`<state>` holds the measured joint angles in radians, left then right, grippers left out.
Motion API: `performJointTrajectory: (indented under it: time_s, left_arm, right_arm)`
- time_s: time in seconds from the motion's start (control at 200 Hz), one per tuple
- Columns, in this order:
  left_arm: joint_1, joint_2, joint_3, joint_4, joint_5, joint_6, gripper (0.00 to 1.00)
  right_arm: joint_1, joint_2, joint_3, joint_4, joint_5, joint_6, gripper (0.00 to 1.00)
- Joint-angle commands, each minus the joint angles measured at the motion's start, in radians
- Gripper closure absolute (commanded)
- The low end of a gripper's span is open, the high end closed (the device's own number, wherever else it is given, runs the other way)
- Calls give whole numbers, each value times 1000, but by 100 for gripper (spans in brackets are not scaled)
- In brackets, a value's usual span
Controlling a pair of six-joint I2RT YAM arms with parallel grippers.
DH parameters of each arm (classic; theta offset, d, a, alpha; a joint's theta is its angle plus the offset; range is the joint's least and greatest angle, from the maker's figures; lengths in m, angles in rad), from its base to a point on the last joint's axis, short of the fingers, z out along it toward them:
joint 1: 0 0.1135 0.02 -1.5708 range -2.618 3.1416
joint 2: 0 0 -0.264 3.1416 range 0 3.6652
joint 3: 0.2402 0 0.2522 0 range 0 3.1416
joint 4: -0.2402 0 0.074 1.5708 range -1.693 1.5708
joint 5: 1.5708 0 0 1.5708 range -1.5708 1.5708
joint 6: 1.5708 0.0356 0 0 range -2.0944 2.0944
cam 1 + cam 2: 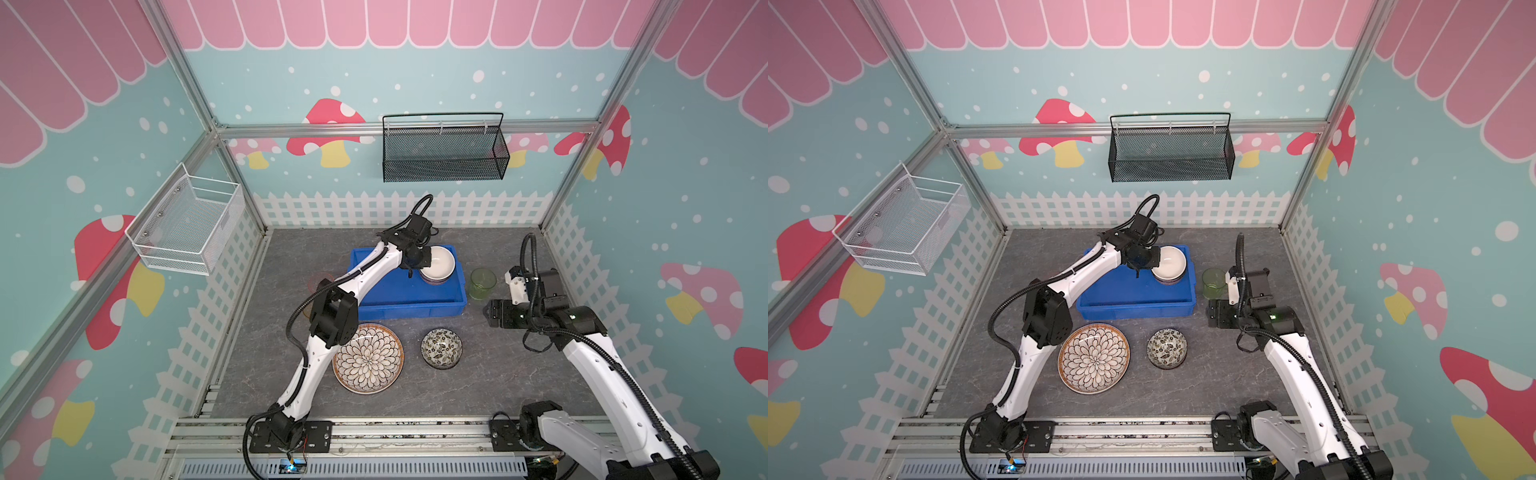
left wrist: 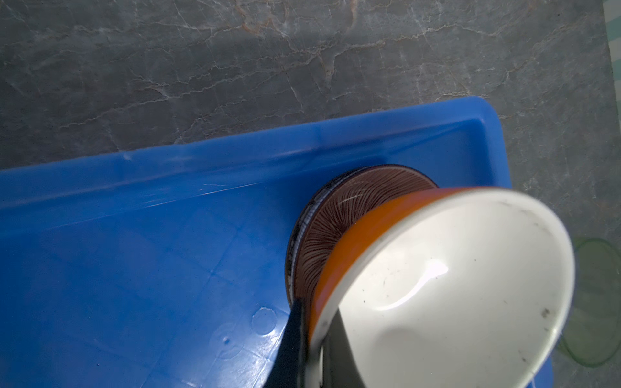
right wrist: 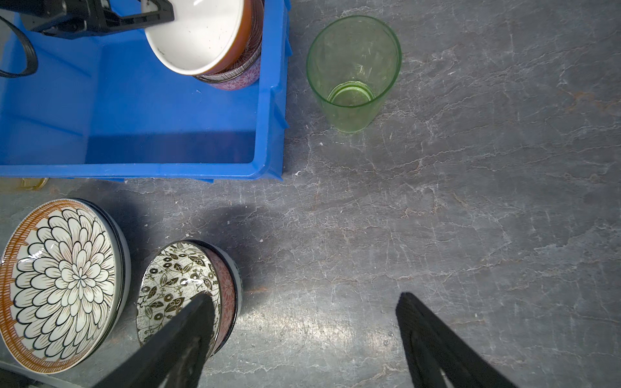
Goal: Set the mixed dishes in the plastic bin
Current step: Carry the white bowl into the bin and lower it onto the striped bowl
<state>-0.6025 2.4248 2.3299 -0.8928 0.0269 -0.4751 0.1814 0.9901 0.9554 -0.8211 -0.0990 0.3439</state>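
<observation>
Outside left-wrist view, below orange bowl (image 3: 198, 33): pink bowl (image 3: 241, 80)

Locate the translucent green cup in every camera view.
Top view: translucent green cup standing just right of the bright blue plastic bin.
Top view: cup, same spot.
Left wrist: cup faint, cut off by the frame, beyond the bin.
Right wrist: cup upright beside the bin's outer wall.
Shared landmark: the bin.
</observation>
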Motion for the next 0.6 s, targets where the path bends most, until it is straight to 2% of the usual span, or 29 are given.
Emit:
performJointTrajectory:
  time_s: [0.0,0.33,0.595]
  left_arm:
    - [6,31,52,12,24,-10,100]
    - [9,47,68,12,41,-17,96]
    - [9,47,67,12,44,-19,85]
  right_arm:
    - [-8,-2,-20,2,-11,-16,12]
    - [-12,-6,-23,3,-15,-16,12]
    - [-15,-8,-24,4,-20,-16,12]
